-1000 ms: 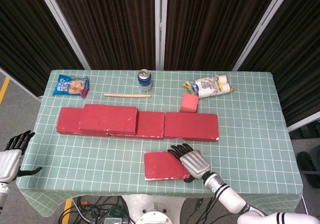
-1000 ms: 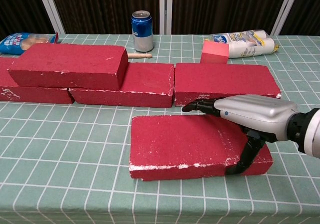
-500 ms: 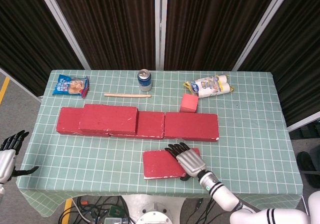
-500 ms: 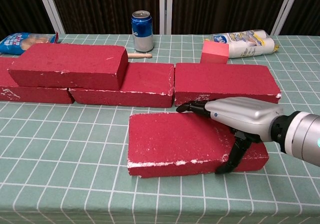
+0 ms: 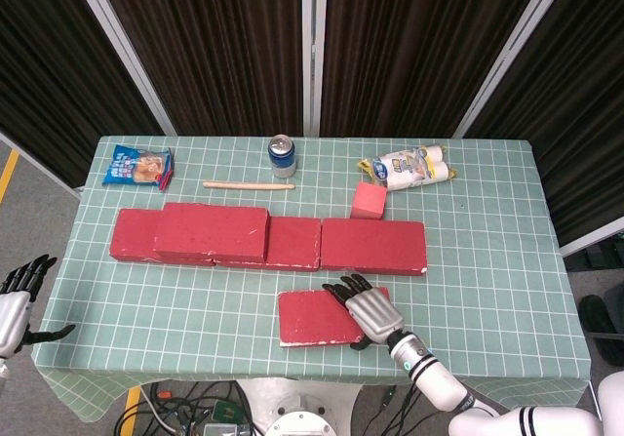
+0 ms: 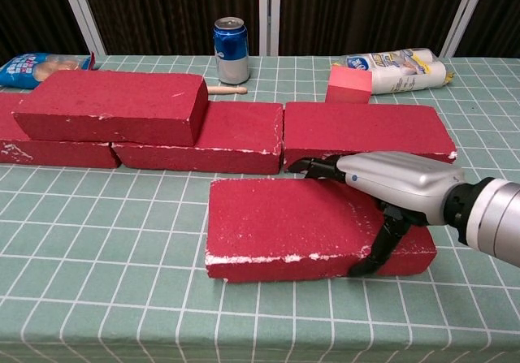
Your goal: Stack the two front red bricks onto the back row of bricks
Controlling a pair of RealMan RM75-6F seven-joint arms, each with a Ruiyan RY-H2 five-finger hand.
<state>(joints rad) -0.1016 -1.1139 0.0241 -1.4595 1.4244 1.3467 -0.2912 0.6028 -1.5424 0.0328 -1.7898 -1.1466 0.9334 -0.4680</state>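
Front red brick [image 5: 320, 318] lies flat just before the back row of bricks [image 5: 268, 240], toward that row's right half, in the head view. The right hand [image 5: 370, 309] grips its right end, palm on top and fingers reaching toward the row. One stacked brick [image 5: 211, 231] already sits on the row's left part. Behind the row stand a pink cube [image 5: 369, 201], a blue can [image 5: 282, 156], a wooden stick [image 5: 249, 185], a blue snack bag [image 5: 137, 166] and a white packet [image 5: 409, 169]. Only this view shows the left hand [image 5: 14, 304], off the table's [image 5: 487, 260] left edge, well away from the row, fingers spread and holding nothing.

From the chest view, the thumb [image 6: 378, 245] hooks down the front brick's [image 6: 284, 226] near face while the fingers [image 6: 318, 166] curl over its far edge, almost touching the row [image 6: 366, 131]; the right hand [image 6: 390, 184] clamps the brick between them. That grip is only partly hidden from above.

Since a second ago the brick has slid a little left and closer to the row, with the hand riding along.
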